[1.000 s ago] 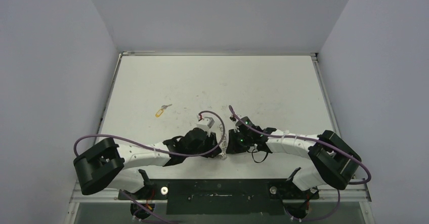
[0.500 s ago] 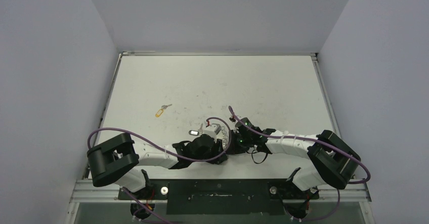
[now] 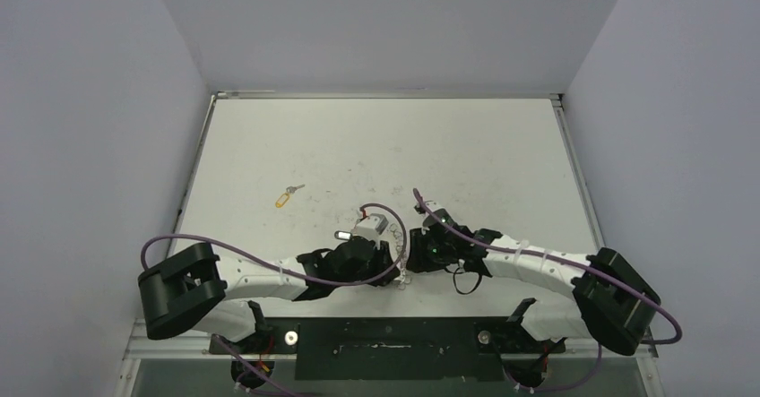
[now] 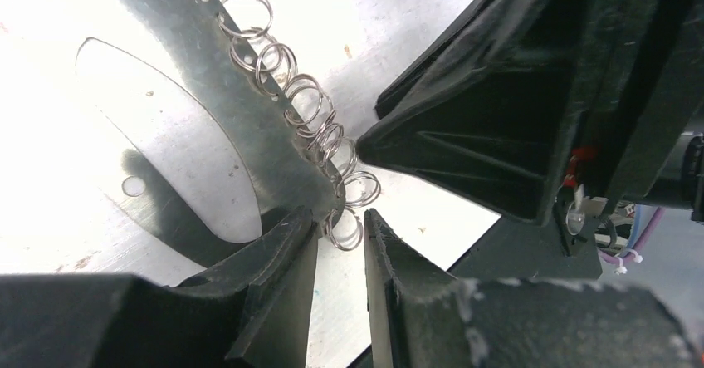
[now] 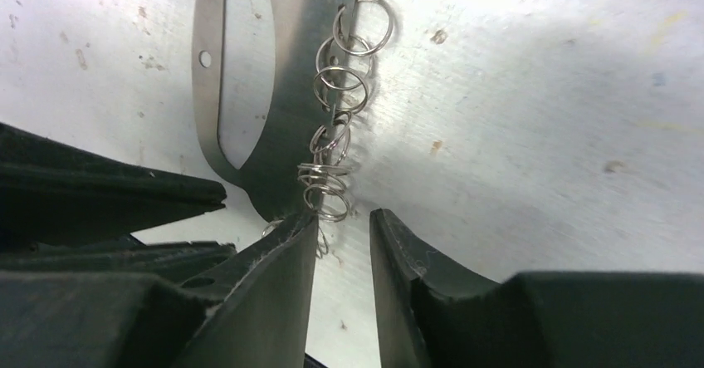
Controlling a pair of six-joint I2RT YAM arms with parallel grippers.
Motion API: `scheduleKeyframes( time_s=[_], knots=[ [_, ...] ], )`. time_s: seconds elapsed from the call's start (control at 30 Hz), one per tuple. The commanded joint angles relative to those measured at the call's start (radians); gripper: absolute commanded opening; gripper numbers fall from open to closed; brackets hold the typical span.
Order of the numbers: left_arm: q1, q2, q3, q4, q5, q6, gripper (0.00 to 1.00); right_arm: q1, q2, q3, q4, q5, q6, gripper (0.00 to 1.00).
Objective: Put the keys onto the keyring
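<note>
One key [image 3: 285, 197] with a yellow tag lies toward the desk's [image 3: 466, 146] left edge. Near the middle of the near edge we see the left hand [image 4: 340, 223], its fingers narrowly apart around the end ring of the chain on the keyring [image 4: 249, 127]. Whether they pinch it we cannot tell. The right hand [image 5: 342, 223] faces it, fingers apart, just beside the chain.

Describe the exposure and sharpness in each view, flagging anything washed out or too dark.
Left wrist view: table blown out to white, keyring and its chain of rings sharp, left fingers near-black. Right wrist view: gentler light, table specks visible, right fingers dark and featureless. Top view: even, flat lighting; the yellow-tagged key is tiny.
</note>
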Motion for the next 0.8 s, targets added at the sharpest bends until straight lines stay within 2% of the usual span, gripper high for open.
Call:
scheduleKeyframes(
  time_s=[0.0,0.13,0.37,0.57,0.77],
  knots=[
    [-0.004,-0.109,-0.015,-0.034,-0.063,0.063,0.25,0.002,-0.147,0.027,-0.07,0.134,-0.038,0.35],
    [-0.004,-0.201,-0.056,-0.069,-0.102,0.072,0.26,-0.001,-0.252,0.017,-0.1,0.186,-0.044,0.49],
    [-0.005,-0.272,-0.13,-0.016,-0.055,-0.118,0.26,-0.01,-0.31,0.008,-0.14,0.22,-0.042,0.51],
    [-0.027,-0.222,-0.159,0.09,0.007,-0.275,0.29,-0.02,-0.293,-0.017,-0.092,0.097,-0.041,0.54],
    [-0.028,-0.241,-0.168,0.05,-0.033,-0.299,0.31,-0.016,-0.291,0.021,-0.109,0.049,-0.113,0.6]
  ],
)
